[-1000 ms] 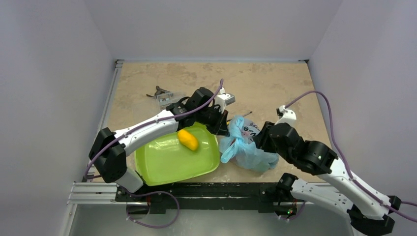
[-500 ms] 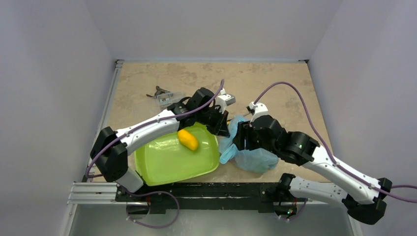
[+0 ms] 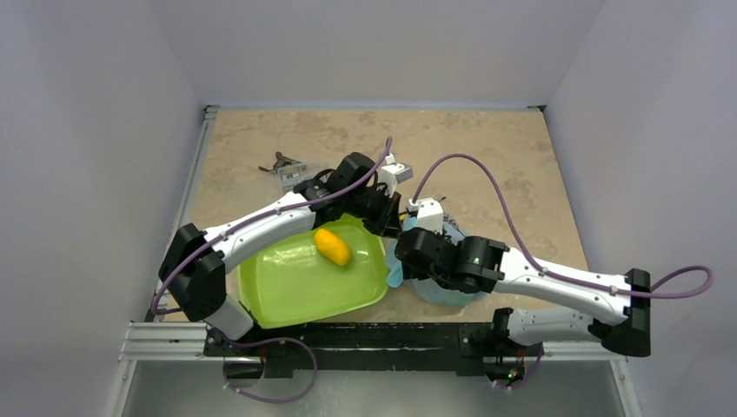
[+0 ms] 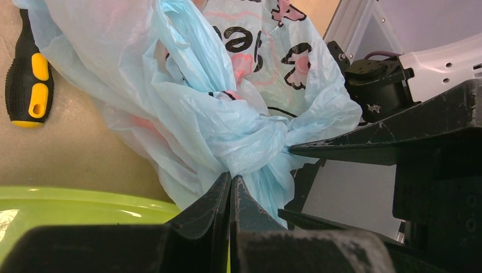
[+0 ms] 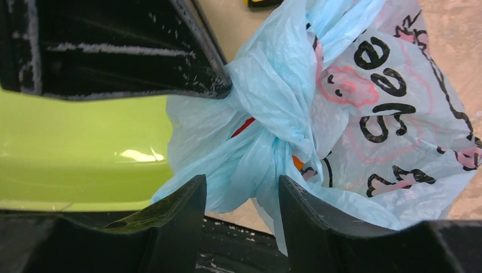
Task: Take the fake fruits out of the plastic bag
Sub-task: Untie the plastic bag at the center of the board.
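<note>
The plastic bag [image 3: 437, 295] is light blue with pink and black print and lies just right of the green tray, knotted at its mouth [image 5: 267, 108]. My left gripper [image 4: 231, 181] is shut on a tail of the bag beside the knot. My right gripper [image 5: 241, 196] is open, its two fingers standing either side of the bunched plastic below the knot. The fake fruits are inside the bag; only a red patch [image 5: 245, 126] and an orange patch [image 5: 296, 163] show through the folds. In the top view the right arm covers most of the bag.
The lime-green tray [image 3: 287, 295] holds one orange-yellow oval fruit [image 3: 332, 247]. A black and yellow tool handle [image 4: 28, 74] lies on the table by the bag. A small grey object [image 3: 287, 170] sits farther back on the left. The table's front rail runs just below the bag.
The right arm has swung left over the bag, bringing its gripper to the knot with its jaws wider apart. The left gripper has kept its hold in place.
</note>
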You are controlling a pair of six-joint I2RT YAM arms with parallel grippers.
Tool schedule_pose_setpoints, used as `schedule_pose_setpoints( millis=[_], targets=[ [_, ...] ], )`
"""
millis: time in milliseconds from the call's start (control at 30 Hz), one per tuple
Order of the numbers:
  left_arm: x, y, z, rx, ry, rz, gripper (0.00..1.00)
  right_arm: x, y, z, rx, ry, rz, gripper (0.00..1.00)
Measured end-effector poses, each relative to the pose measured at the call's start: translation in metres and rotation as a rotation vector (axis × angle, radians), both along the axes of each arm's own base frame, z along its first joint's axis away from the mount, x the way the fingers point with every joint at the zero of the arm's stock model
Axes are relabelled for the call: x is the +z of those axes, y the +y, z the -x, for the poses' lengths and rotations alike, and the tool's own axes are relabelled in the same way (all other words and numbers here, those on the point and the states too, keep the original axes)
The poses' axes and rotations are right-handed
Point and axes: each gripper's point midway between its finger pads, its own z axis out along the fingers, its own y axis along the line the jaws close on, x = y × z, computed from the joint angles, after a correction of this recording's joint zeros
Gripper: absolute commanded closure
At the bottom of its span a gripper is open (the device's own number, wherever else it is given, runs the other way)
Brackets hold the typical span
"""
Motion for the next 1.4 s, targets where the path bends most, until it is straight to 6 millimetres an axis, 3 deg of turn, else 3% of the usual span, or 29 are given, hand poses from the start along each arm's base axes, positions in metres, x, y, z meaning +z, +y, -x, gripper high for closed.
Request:
schedule_pose_setpoints(
  millis=[200,367,567,767,867,967,1167,1300,1400],
  targets=[
    [0.0,0.0,0.0,0.002,0.004,0.001,1.0,0.0,-0.005,-0.018,-0.142,-0.063,0.043,0.81],
    [0.0,0.0,0.0,0.003,0.004,0.001,1.0,0.01,-0.013,-0.023,-0.221,-0.103,-0.029,1.0],
    [-0.001,0.004,-0.008,0.045,0.019,0.003,1.0,0.019,-0.045,-0.016,-0.337,-0.138,-0.226,1.0],
    [-0.005,0.014,-0.02,0.106,0.051,0.004,1.0,0.05,-0.094,-0.006,-0.432,-0.226,-0.62,1.0],
    [-0.004,0.014,-0.02,0.106,0.058,0.011,1.0,0.061,-0.098,-0.007,-0.407,-0.265,-0.664,0.84],
    [-0.002,0.012,-0.019,0.101,0.063,0.022,1.0,0.064,-0.088,-0.01,-0.373,-0.264,-0.551,0.66],
    [-0.001,0.01,-0.018,0.09,0.063,0.033,1.0,0.072,-0.039,-0.022,-0.255,-0.225,-0.305,0.44],
    [-0.001,0.01,-0.018,0.09,0.064,0.033,1.0,0.051,-0.009,-0.025,-0.192,-0.164,-0.163,0.39],
    [-0.001,0.01,-0.018,0.09,0.064,0.033,1.0,0.028,-0.003,-0.024,-0.173,-0.119,-0.072,0.38]
  ],
)
